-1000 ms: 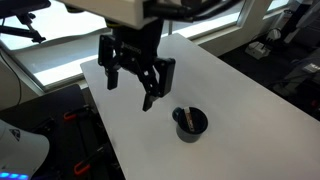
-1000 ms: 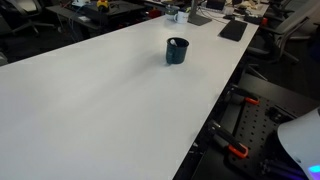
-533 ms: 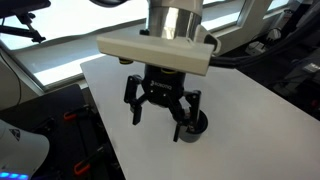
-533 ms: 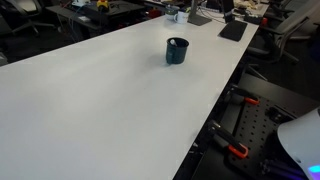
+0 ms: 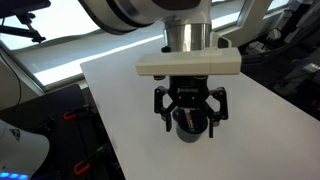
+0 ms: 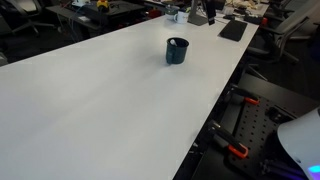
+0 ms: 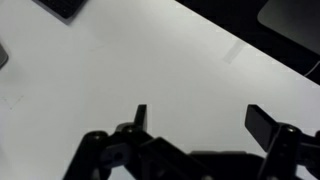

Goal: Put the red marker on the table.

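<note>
The dark round cup stands on the white table well in from its far edge. In an exterior view my gripper hangs open right over the cup, with a finger on each side, and leaves most of it in view. The red marker can be made out in an exterior view; it stands inside the cup. In the wrist view the open gripper shows two dark fingers spread wide over bare table, with nothing between them. The cup is out of the wrist view.
A dark flat device lies near the table's far corner. Dark objects sit at the wrist view's top edges. The table edge drops to black equipment with orange clamps.
The arm has moved a short way sideways and down to above the cup, and the wrist has turned. The gripper stays open. The cup has not moved.
</note>
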You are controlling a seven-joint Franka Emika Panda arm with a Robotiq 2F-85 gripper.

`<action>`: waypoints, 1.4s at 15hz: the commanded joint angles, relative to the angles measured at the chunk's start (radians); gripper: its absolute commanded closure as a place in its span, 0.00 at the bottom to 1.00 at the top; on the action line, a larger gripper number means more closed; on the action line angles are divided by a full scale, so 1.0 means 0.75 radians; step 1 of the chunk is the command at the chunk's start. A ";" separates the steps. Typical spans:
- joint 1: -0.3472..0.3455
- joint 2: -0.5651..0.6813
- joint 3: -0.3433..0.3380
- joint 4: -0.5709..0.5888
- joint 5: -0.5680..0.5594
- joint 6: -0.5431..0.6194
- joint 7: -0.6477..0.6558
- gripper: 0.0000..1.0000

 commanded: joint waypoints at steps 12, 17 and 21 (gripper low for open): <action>-0.031 -0.048 0.015 -0.025 0.107 0.345 -0.094 0.00; -0.036 0.012 0.011 0.022 0.117 0.350 -0.117 0.00; -0.071 0.158 0.000 0.140 0.108 0.451 -0.216 0.00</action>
